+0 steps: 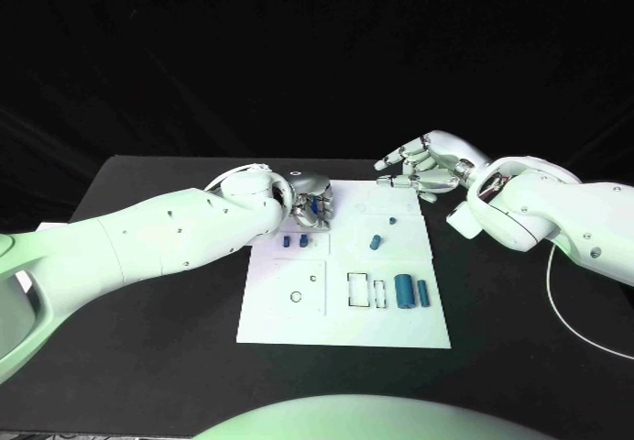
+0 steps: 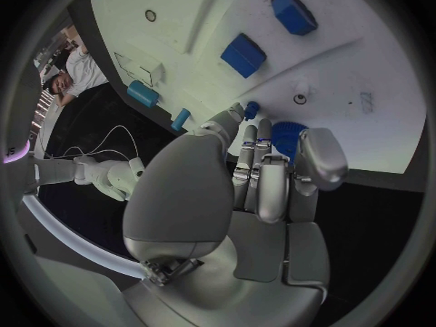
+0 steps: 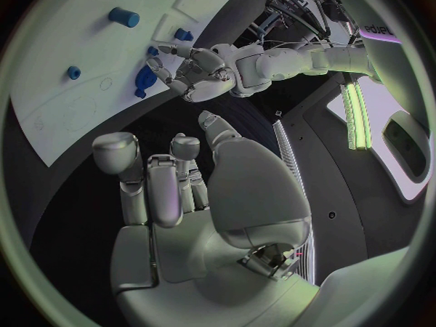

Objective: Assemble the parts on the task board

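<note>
left hand [image 1: 311, 207] lay curled on a blue part [image 2: 289, 139] at the far left of the task board [image 1: 397, 330], grip unclear, right hand [image 1: 420, 165] loosely curled and empty beyond it; part judged light, stiff, slippery, best pinched across its sides.

The left robot hand [image 2: 264, 174] touches a blue part [image 2: 289, 136] on the task board [image 2: 363, 73].

I can't read any text, number or label on the board [image 1: 346, 302], the parts or my arms (faint marks on the plate stay illegible).
</note>
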Robot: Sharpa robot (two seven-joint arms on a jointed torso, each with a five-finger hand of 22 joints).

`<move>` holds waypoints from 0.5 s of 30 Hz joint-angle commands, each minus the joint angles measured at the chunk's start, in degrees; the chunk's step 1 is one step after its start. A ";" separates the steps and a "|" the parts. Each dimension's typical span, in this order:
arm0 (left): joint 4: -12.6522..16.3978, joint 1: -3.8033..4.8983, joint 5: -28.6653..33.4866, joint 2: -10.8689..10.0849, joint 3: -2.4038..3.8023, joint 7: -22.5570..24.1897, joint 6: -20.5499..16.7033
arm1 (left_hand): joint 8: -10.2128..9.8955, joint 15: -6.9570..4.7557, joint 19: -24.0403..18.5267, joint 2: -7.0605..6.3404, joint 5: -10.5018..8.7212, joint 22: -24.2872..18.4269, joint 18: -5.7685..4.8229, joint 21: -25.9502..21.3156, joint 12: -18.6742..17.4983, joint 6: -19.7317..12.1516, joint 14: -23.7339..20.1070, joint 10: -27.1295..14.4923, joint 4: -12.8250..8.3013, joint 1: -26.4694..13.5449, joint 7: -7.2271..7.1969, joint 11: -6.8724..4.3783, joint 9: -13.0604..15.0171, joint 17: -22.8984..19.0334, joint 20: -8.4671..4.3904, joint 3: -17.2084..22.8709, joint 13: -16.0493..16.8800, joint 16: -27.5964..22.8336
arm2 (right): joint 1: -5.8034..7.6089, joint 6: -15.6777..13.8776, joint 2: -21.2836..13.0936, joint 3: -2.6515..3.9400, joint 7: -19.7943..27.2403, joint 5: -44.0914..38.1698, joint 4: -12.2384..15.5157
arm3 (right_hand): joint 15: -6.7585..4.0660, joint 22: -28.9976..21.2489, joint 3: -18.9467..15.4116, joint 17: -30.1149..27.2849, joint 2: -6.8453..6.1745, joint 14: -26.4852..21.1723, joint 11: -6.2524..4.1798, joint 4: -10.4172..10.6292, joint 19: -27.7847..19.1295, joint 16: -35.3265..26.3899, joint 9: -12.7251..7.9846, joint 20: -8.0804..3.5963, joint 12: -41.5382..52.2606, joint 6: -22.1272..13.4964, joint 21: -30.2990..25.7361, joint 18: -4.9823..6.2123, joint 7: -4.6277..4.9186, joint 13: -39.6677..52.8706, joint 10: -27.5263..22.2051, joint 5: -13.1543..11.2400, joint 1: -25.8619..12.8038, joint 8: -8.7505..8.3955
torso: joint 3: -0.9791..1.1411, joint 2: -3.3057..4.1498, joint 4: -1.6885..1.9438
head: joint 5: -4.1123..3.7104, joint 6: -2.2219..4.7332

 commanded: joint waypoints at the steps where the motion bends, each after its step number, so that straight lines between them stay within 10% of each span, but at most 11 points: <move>1: -0.25 -0.09 -1.05 0.35 0.03 -1.07 2.29 | -0.24 -0.45 1.48 0.64 -0.12 0.42 -0.76 0.83 -0.33 0.65 2.09 0.65 -0.09 0.20 -0.12 0.05 -0.10 0.06 -0.15 0.56 -0.09 0.29 | -0.05 0.54 0.08 0.02 0.57 -0.24 0.01 | -0.35 0.02 -0.12 0.06 0.39 2.71 0.07 -0.02 -0.16 -0.14 -0.08 -0.38 0.22 0.16 -0.36 1.14 0.03 -0.01 -0.43 0.35 0.34 0.18 | -0.02 0.01 -0.01 | -0.01 -0.06; 15: -1.49 -0.77 -1.45 1.36 0.03 -0.70 2.27 | -0.60 -0.71 1.67 1.40 -0.07 1.97 -1.07 2.94 -1.25 1.79 2.30 2.12 -0.90 1.21 -0.31 -0.23 -0.30 0.02 -0.39 2.38 -0.37 0.53 | -0.05 0.59 0.11 0.02 0.59 -0.24 0.07 | -0.35 0.02 -0.12 0.06 0.39 2.71 0.07 -0.02 -0.16 -0.14 -0.08 -0.38 0.22 0.16 -0.36 1.14 0.03 -0.01 -0.43 0.35 0.34 0.18 | -0.04 0.01 -0.01 | -0.13 -0.29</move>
